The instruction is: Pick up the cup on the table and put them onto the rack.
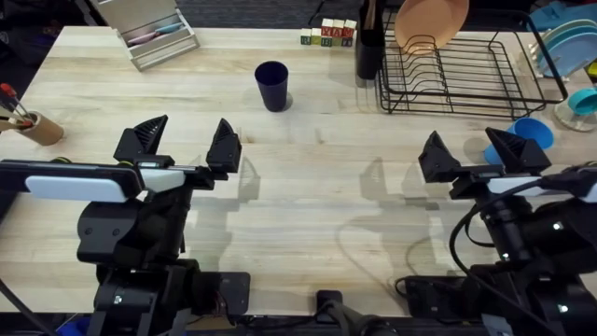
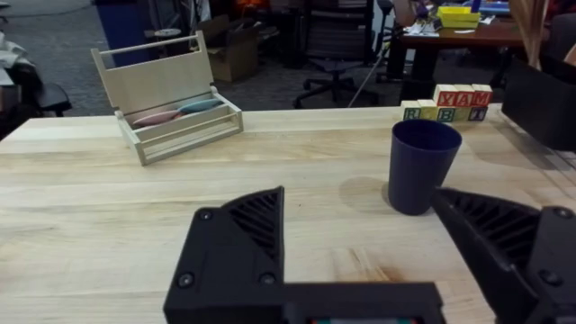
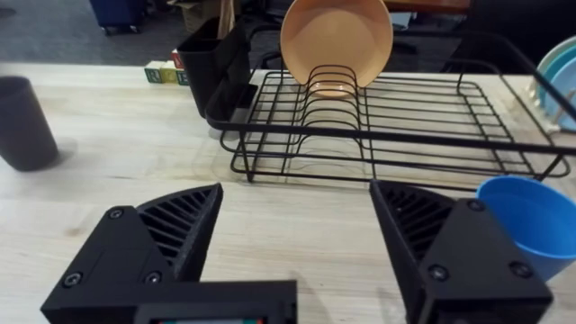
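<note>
A dark navy cup (image 1: pixel 271 86) stands upright at the table's far middle, ahead of my left gripper (image 1: pixel 184 145), which is open and holds nothing. From the left wrist the same cup (image 2: pixel 421 166) stands just beyond the gripper (image 2: pixel 360 252), close to one finger. A light blue cup (image 1: pixel 527 135) stands upright just right of my open right gripper (image 1: pixel 474 152). The black wire rack (image 1: pixel 448 70) sits at the far right with an orange plate (image 1: pixel 429 23) upright in its slots. The right wrist view shows the rack (image 3: pixel 396 135), the blue cup (image 3: pixel 531 220) and the open gripper (image 3: pixel 297 243).
A wooden slatted tray (image 1: pixel 154 33) stands at the far left, letter blocks (image 1: pixel 328 35) at the far middle, and a black holder (image 1: pixel 368 47) against the rack's left side. Stacked plates (image 1: pixel 569 42) and a teal bowl (image 1: pixel 583 101) lie right of the rack. A brown utensil holder (image 1: pixel 33 126) is at the left edge.
</note>
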### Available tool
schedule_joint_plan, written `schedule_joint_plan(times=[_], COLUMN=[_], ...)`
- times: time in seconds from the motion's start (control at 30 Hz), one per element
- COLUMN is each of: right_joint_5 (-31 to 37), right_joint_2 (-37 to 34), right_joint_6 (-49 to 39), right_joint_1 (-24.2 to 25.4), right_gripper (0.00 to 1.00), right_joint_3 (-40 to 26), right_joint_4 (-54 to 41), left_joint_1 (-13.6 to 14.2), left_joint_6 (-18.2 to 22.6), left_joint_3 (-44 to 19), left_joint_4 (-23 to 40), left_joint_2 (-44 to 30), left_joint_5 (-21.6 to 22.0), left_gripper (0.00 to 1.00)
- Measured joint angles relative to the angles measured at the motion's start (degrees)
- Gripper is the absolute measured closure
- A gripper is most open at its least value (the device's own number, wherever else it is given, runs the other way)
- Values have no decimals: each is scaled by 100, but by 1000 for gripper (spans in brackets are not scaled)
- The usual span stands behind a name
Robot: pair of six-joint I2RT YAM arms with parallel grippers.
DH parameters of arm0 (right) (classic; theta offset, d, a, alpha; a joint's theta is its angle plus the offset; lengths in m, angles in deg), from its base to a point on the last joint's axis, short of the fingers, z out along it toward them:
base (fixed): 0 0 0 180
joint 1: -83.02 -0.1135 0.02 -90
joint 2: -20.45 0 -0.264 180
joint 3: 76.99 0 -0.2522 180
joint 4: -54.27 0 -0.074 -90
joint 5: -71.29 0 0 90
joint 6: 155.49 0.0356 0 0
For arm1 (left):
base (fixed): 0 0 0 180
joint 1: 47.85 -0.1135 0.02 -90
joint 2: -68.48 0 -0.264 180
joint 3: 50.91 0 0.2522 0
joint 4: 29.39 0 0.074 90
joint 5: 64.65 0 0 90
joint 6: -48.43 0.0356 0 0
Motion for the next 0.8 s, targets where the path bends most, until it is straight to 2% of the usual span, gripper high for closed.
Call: schedule_joint_plan(times=[0.5, 0.6, 0.73, 0.77, 0.8], right_joint_5=[155, 172, 179, 228, 267], right_joint_2=[0, -2, -95, -421, -572], right_joint_6=[-20, -20, -31, -115, -147], right_joint_1=[0, 0, 0, 0, 0], right_gripper=[9, 9, 9, 9, 9], right_joint_3=[9, -57, -665, -1527, -1846], right_joint_4=[264, 124, -742, -1425, -1651], left_joint_1=[0, -1, -2, -2, 0], left_joint_6=[20, 7, -58, -79, -83], left_joint_3=[-4, -132, -877, -1780, -2085], left_joint_4=[-27, 279, 1291, 1921, 2082], left_joint_2=[0, 0, -102, -472, -645], left_joint_5=[2, 26, 127, 181, 188], left_gripper=[8, 8, 8, 8, 8])
